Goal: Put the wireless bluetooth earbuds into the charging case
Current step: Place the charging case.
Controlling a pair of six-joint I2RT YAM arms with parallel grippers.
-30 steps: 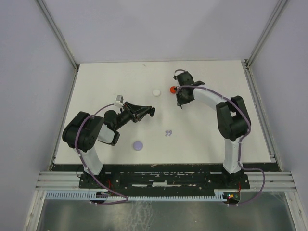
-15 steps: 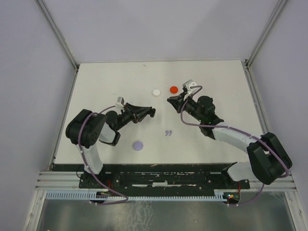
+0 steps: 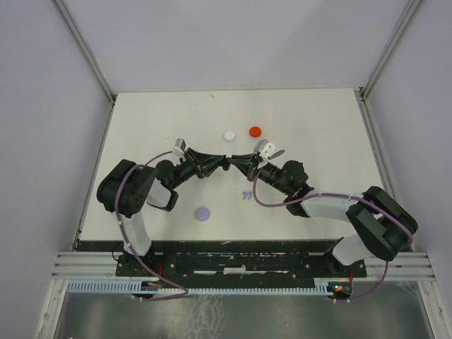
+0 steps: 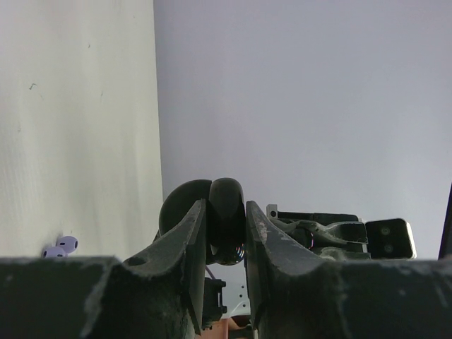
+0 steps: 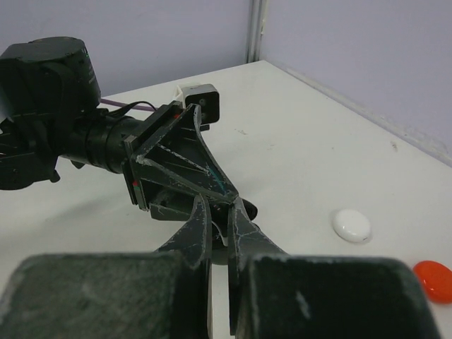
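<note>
White table [image 3: 318, 120], your grippers meet tip to tip mid-field.
Your left gripper [image 3: 222, 164] clamps narrow on a black rounded piece [image 4: 220, 212], likely the case. Your right gripper [image 3: 239, 162] is pinched closed, contents unclear. The lavender earbuds [image 3: 247, 195] lie on the table at 5 o'clock from the tips, pair running 3-to-9, nearer your right arm.

- The left arm [image 3: 131, 192] is folded low and reached rightward; its gripper [image 4: 226, 215] is clamped on a black round case [image 4: 227, 189].
- The right arm [image 3: 332, 206] is stretched low and leftward; its gripper [image 5: 219, 206] is closed, with nothing held.
- Both grippers are pointed tip to tip, almost meeting.
</note>
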